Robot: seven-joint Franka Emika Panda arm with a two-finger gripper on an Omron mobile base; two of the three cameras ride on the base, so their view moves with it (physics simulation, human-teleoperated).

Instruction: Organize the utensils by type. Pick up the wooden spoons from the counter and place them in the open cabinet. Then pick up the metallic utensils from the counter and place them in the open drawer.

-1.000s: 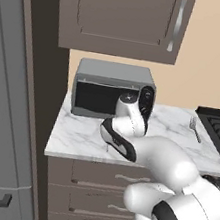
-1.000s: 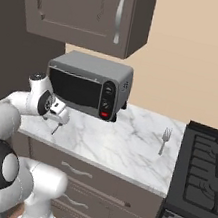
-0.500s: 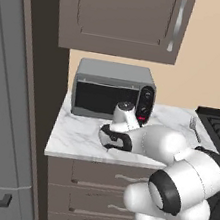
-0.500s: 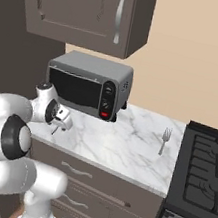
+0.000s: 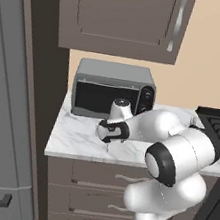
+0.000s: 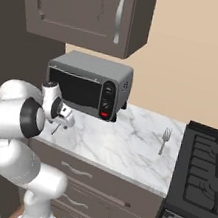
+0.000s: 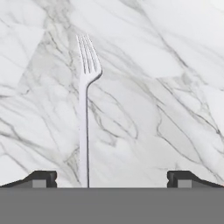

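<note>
Kitchen walls in beige back the white marble counter (image 6: 124, 149), which carries a grey toaster oven (image 6: 87, 84) under a closed upper cabinet (image 6: 83, 7), with a black stove (image 6: 204, 168) at its right end. Over the counter's left part the white arm holds its gripper (image 7: 112, 178) low, fingers (image 7: 41, 178) well apart and holding nothing. Two metal forks are visible: one (image 7: 85, 109) lies flat on the marble below the hand, its handle running toward the left finger, tines pointing away; the second fork (image 6: 164, 140) lies near the stove, well apart from the first. No wooden spoons lie on this stretch. Judging from that, the spoon step may be finished, while both forks remain to go into the drawer; the drawer fronts (image 6: 92, 189) below look shut.
</note>
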